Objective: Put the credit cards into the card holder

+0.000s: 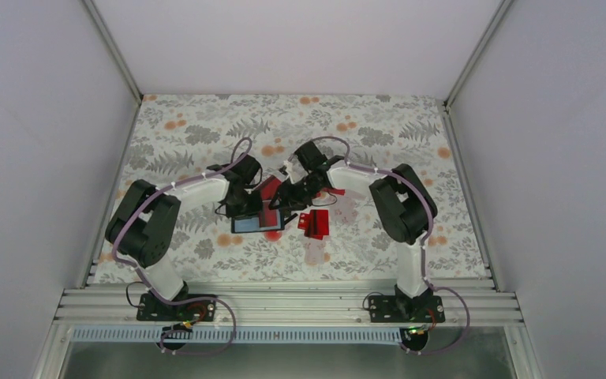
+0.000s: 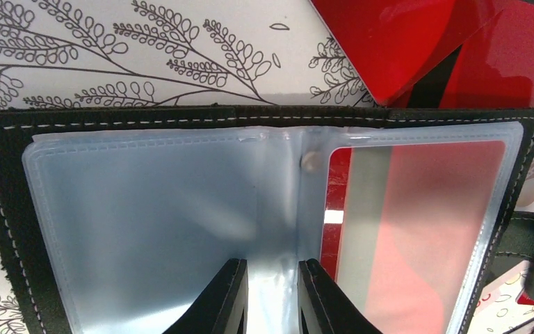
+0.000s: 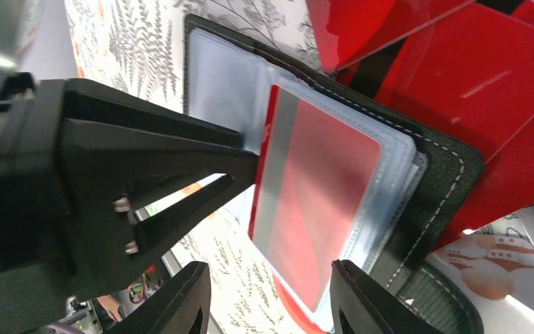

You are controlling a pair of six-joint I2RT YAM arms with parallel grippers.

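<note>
On the floral table [image 1: 379, 126] your card holder [image 2: 146, 209] lies open, one credit card [image 2: 424, 236] sleeved in its right half, loose credit cards [image 1: 314, 223] just right of it. Your left gripper [image 2: 271, 268] stands narrowly open at its clear centre fold; your right gripper [image 3: 270, 268] stands parted astride that half.
</note>
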